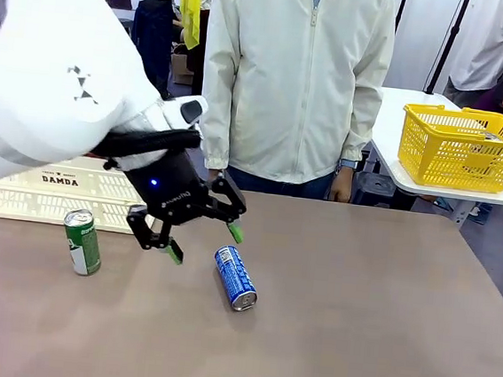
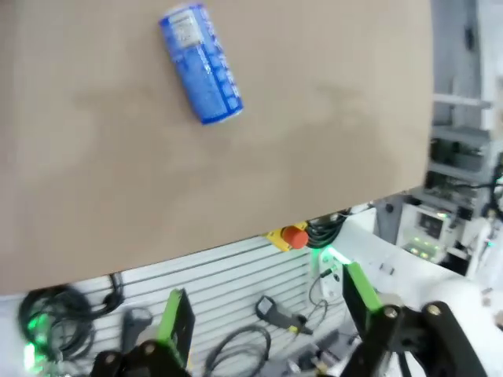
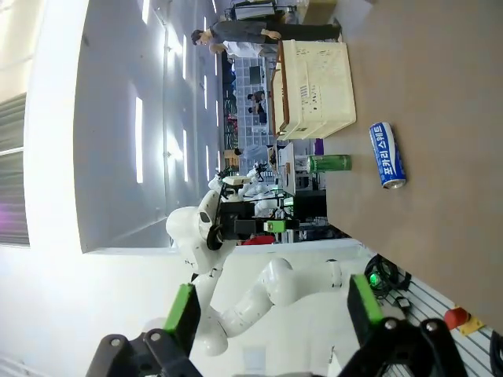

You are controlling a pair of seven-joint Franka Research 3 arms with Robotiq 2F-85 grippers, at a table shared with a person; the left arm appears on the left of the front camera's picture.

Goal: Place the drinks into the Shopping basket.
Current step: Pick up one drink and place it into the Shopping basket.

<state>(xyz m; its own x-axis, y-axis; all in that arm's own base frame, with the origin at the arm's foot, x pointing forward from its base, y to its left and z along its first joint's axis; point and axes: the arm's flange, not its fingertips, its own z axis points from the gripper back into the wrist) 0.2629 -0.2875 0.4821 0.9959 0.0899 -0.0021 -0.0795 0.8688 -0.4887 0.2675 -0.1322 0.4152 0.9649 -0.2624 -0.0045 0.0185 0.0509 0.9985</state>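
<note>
A blue can [image 1: 236, 278] lies on its side mid-table, silver end toward me. It also appears in the left wrist view, blue can [image 2: 201, 64], and the right wrist view, blue can [image 3: 387, 155]. A green can [image 1: 82, 242] stands upright at the left, seen too as the green can [image 3: 329, 163]. The cream Shopping basket [image 1: 28, 192] with its DAMDA label sits at the far left behind my left arm. My left gripper [image 1: 203, 243] hovers open just left of the blue can, holding nothing. My right gripper [image 3: 273, 306] is open and empty, well away from the cans.
A person in a pale jacket [image 1: 298, 77] stands at the far edge, hands down by the table. A yellow mesh basket [image 1: 465, 148] rests on a separate white table at the back right. The right half of the brown table [image 1: 381, 326] is bare.
</note>
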